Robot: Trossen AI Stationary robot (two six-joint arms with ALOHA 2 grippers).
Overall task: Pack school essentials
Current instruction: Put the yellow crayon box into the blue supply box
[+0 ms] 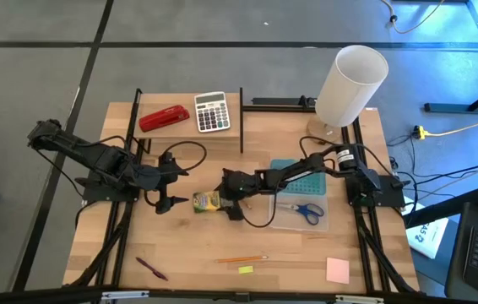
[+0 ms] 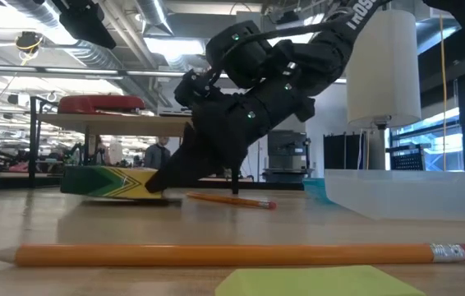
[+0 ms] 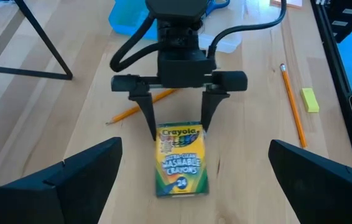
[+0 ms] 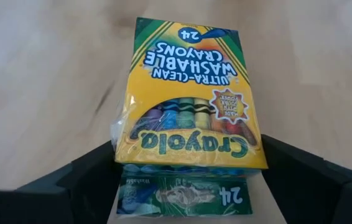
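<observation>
Because the crayon box lies flat on the table with one short end turned toward the clear tray, the right gripper comes at it from the tray side, low and nearly level, so that its fingers can straddle that end; they stand wide on either flank of the box, and I judge that they have closed on it; the right arm stretches from its base beyond the tray, elbow raised and wrist dropped toward the wood; the left gripper waits just on the far side of the box from the tray, its fingers spread and holding nothing; the scissors already lie in the tray, while a pencil, the purple pen, the yellow piece and the pink note pad rest on the wood well apart from the tray.
</observation>
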